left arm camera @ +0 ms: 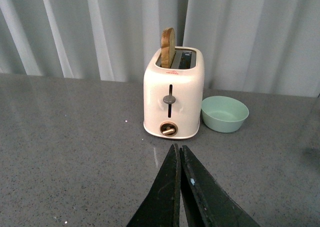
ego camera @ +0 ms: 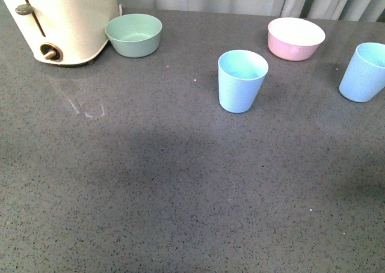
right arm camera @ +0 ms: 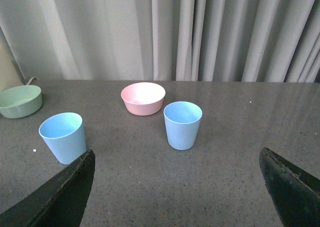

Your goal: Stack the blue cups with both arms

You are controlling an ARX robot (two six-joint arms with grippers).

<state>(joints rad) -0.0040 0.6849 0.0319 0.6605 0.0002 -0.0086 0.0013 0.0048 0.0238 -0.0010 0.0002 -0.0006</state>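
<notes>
Grey speckled countertop (ego camera: 180, 195) | pale curtains (right arm camera: 150, 32) behind | left gripper (left arm camera: 178, 149) closed, empty | right gripper (right arm camera: 176, 159) spread wide

- Centre cup (ego camera: 242, 80) and right-edge cup (ego camera: 364, 73): light blue.
- Upper-right bowl (ego camera: 296, 38): pink, pale inside.
- Upper-left bowl (ego camera: 133, 35): mint green.
- Toaster (ego camera: 66, 20): cream, grey lever.
- Bench (ego camera: 180, 195): dark grey, speckled.

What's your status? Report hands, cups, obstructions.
Left hand shut, empty; right hand open, empty. Two blue cups upright, apart, unstacked. Pink bowl behind the gap between them.
</notes>
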